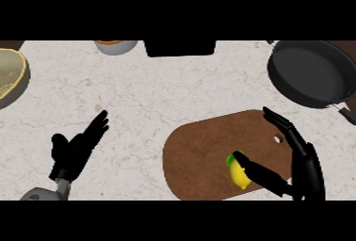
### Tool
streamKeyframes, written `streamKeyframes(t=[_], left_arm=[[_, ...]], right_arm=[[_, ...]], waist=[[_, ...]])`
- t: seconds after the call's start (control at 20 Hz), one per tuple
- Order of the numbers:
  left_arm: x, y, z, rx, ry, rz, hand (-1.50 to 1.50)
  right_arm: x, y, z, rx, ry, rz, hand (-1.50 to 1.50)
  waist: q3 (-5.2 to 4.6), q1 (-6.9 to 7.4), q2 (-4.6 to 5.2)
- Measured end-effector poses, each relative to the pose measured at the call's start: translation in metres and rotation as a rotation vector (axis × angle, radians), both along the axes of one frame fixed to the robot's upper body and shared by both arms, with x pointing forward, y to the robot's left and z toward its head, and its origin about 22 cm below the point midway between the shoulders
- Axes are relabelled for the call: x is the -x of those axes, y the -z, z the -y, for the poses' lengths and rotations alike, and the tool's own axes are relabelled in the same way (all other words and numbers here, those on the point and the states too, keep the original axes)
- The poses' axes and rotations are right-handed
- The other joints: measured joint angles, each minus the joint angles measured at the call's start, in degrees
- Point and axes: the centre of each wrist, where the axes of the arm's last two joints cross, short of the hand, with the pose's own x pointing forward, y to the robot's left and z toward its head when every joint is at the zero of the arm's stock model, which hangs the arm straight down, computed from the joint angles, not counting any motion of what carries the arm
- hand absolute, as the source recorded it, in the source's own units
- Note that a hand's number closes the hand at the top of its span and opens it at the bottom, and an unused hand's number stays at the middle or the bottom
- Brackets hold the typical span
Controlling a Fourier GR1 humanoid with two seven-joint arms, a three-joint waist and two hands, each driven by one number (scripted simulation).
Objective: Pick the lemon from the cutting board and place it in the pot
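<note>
A yellow lemon (238, 174) with a green tip lies on the brown cutting board (201, 160) at the lower middle right. My right hand (300, 164) is over the board's right side with fingers straight; its thumb reaches left and touches the lemon's right side. The dark pot (313, 70) sits at the upper right, with its handle pointing down toward the right edge. At the lower left my left hand (75, 151) rests open over the counter, fingers pointing up and to the right.
A yellow-rimmed plate (10, 75) shows at the left edge. A small grey bowl (116, 46) and a black object (181, 48) sit along the far edge. Pale marble counter (160, 99) lies between the board and the pot.
</note>
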Motion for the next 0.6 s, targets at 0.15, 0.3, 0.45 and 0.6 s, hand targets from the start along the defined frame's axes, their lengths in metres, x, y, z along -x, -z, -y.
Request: streamKeyframes(t=[0.15, 0.3, 0.45, 0.6], left_arm=[[0.001, 0.006, 0.002, 0.000, 0.017, -0.009, 0.00], [-0.005, 0.004, 0.009, -0.002, 0.025, -0.006, 0.00], [-0.005, 0.004, 0.013, 0.001, 0.036, -0.006, 0.00], [-0.003, 0.006, 0.019, 0.001, 0.047, -0.007, 0.00]], right_arm=[[0.034, -0.011, -0.015, 0.007, 0.008, 0.010, -1.50], [0.052, -0.027, -0.017, 0.044, 0.033, -0.091, -1.50], [0.063, -0.043, -0.020, 0.061, 0.060, -0.220, -1.50], [0.065, -0.063, -0.028, 0.051, 0.077, -0.326, -1.50]], waist=[[-0.01, 0.73, 0.21], [-0.09, 1.05, 0.36], [-0.12, 1.66, 0.49], [-0.09, 2.31, 0.61]])
